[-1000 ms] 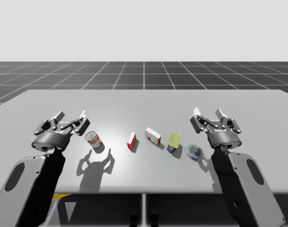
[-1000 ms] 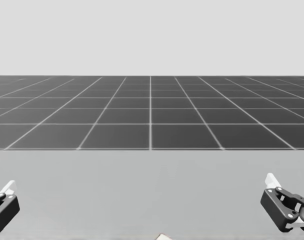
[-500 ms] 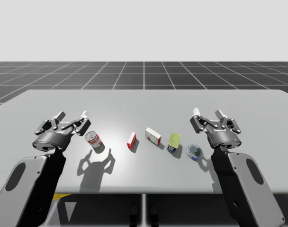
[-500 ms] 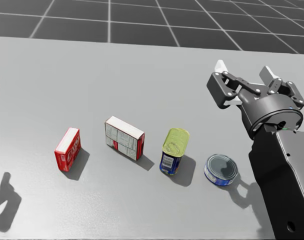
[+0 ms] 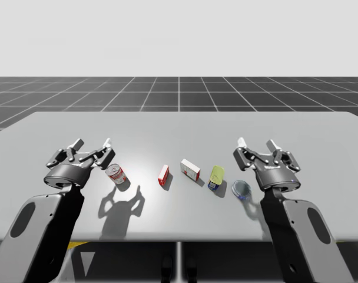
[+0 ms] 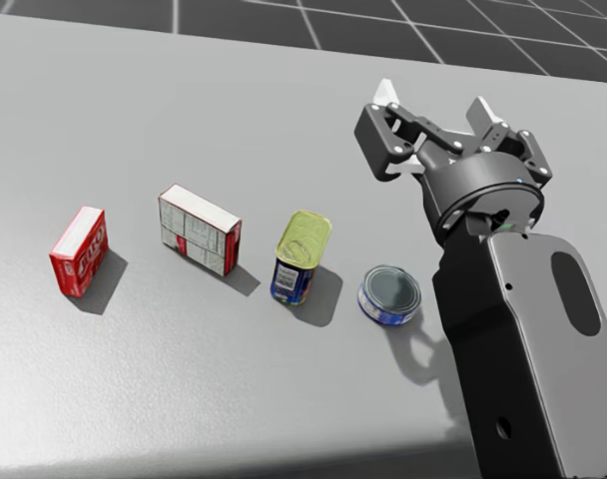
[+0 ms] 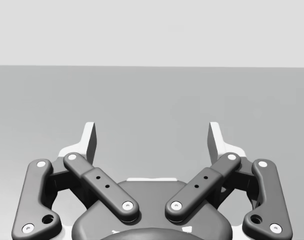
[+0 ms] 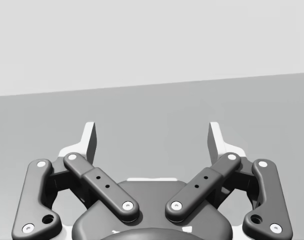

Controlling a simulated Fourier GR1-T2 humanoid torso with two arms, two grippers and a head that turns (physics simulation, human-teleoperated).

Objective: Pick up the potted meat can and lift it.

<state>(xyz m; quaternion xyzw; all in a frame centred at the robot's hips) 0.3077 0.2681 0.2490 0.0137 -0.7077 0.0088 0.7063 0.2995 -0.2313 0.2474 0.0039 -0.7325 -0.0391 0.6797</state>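
Note:
The potted meat can (image 5: pixel 216 177) (image 6: pixel 302 257) is a blue can with rounded corners and a yellow-green lid, standing upright on the grey table (image 5: pixel 179 127). My right gripper (image 5: pixel 257 144) (image 6: pixel 433 103) (image 8: pixel 152 137) hovers open above the table, to the right of the can and slightly beyond it, with nothing between its fingers. On the table's left side my left gripper (image 5: pixel 93 143) (image 7: pixel 152 137) is also open and empty, far from the can.
A flat round blue tin (image 5: pixel 242 189) (image 6: pixel 389 294) lies just right of the meat can, below my right wrist. Left of the can stand a white-and-red box (image 5: pixel 190 169) (image 6: pixel 199 229), a red box (image 5: pixel 163 175) (image 6: pixel 79 250) and a red-and-white can (image 5: pixel 116 175).
My head has turned down from the horizon onto the table. My right arm has shifted slightly left toward the cans. The left arm has barely moved.

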